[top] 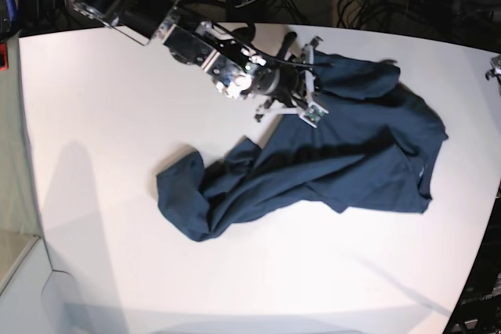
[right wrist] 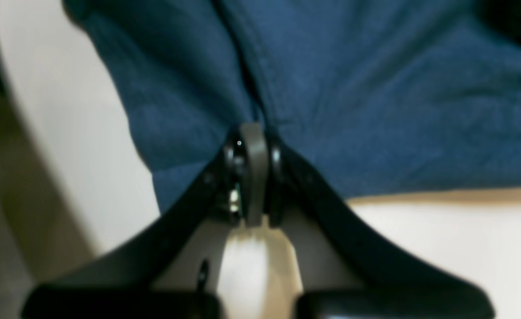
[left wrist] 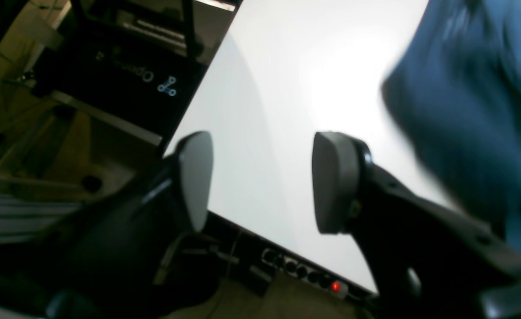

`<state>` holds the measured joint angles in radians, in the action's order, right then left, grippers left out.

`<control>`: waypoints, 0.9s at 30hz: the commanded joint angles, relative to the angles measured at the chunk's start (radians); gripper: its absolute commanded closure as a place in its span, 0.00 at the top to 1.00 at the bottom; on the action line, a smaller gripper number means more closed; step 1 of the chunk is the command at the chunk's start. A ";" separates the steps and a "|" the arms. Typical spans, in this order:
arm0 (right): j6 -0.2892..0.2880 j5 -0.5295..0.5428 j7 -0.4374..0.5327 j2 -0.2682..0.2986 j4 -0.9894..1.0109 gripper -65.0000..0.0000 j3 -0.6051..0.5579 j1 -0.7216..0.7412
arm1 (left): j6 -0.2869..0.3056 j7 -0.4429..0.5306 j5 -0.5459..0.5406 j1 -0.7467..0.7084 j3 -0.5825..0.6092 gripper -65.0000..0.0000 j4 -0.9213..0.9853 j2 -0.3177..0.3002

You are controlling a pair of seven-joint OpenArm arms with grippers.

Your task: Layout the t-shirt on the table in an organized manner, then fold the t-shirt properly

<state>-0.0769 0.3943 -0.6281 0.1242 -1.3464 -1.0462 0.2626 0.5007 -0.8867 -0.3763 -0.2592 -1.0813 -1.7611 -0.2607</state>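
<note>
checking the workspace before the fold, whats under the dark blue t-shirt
Only the large flat white table shows around the crumpled dark navy cloth t-shirt. The shirt lies bunched in overlapping folds, so whatever sits directly beneath it is covered and cannot be seen.

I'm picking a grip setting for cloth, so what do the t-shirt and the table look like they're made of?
The t-shirt: soft knit cloth, probably cotton jersey, matte navy; it bunches into loose folds and drapes where the right claw pinches it. The table: a hard, smooth board, matte white, maybe laminate; it looks flat and unmarked and takes soft shadows.
</note>
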 commanded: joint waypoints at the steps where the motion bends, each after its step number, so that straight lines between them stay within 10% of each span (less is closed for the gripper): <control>1: 0.006 -0.004 -0.054 0.021 -0.046 0.00 0.001 -0.010 | -0.003 0.024 -0.016 0.022 -0.003 0.53 -0.018 -0.024; 19: 0.006 -0.004 -0.082 0.096 -0.135 0.00 0.002 -0.078 | -0.018 0.030 0.084 0.143 0.484 0.57 -0.004 0.034; 27: 0.006 -0.004 -0.083 0.101 -0.135 0.00 0.002 -0.078 | -0.017 0.030 0.205 0.306 0.508 0.59 0.192 0.131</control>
<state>-0.0776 0.3985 -0.6731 0.2165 -1.4803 -1.0447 0.1791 0.4839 -0.8772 -0.1616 0.0292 -0.5713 -1.5570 -0.1188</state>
